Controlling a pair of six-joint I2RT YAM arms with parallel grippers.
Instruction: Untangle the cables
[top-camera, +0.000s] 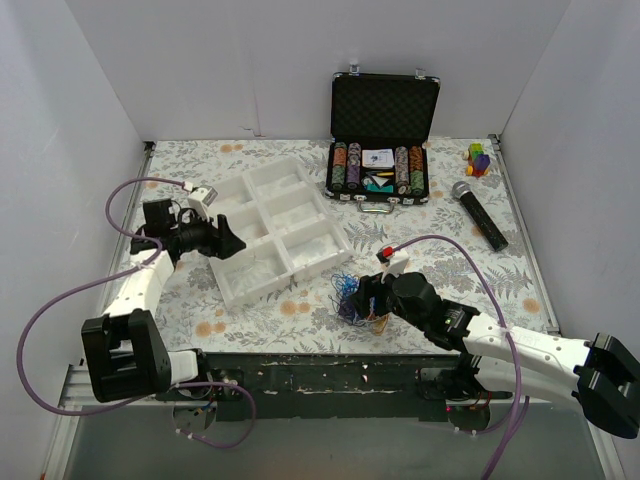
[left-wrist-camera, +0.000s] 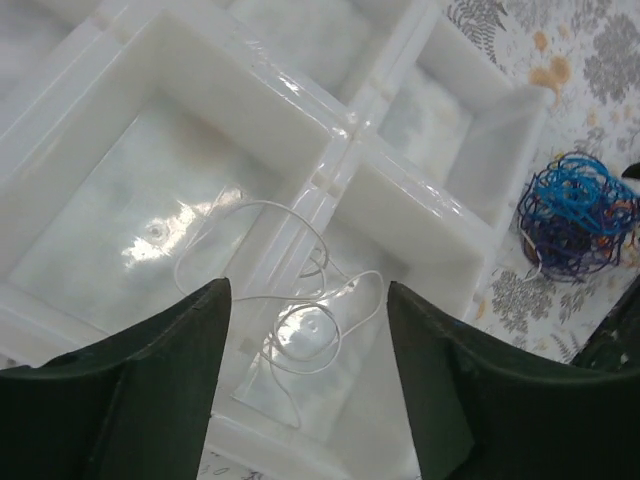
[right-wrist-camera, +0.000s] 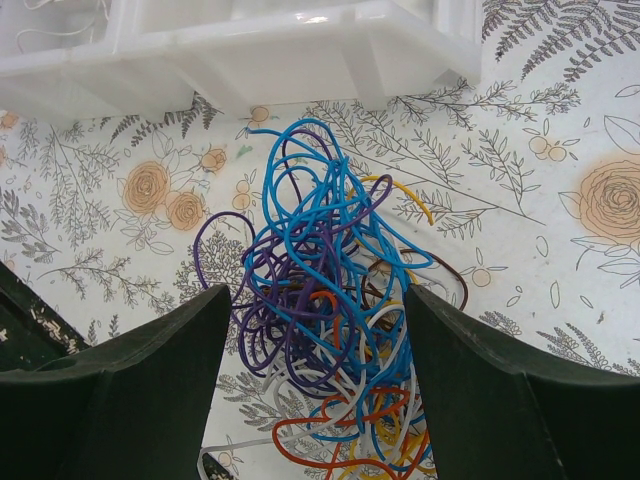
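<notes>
The tangle of cables (top-camera: 358, 297) sits on the floral tablecloth (top-camera: 250, 312) near the front edge, just off the near right corner of the white divided tray (top-camera: 270, 225). In the right wrist view the tangle (right-wrist-camera: 330, 300) is a loose knot of blue and purple strands, with orange, red, yellow, white and one dark strand showing at its lower and right sides.

The right gripper (top-camera: 366, 300) hangs low over the knot. Its jaws are spread wide, one dark finger (right-wrist-camera: 130, 390) to each side of the cables, and they clamp nothing (right-wrist-camera: 315, 300) — whether the pads touch the outer loops cannot be told.

The left gripper (top-camera: 228, 243) is over the left part of the tray, well apart from the tangle. Its jaws are also parted and empty (left-wrist-camera: 305, 290). Below it a thin white wire (left-wrist-camera: 290, 300) lies in loose curls inside the tray (left-wrist-camera: 250, 110), and it appears to cross the divider between two compartments. The tangle (left-wrist-camera: 578, 212) shows at the right edge of that view, on the cloth beyond the tray's corner.

At the back of the table stands an open black poker chip case (top-camera: 383, 140) — rows of chips and a card deck inside. To its right lie a microphone (top-camera: 480, 213) and a small multicoloured block toy (top-camera: 479, 158).
</notes>
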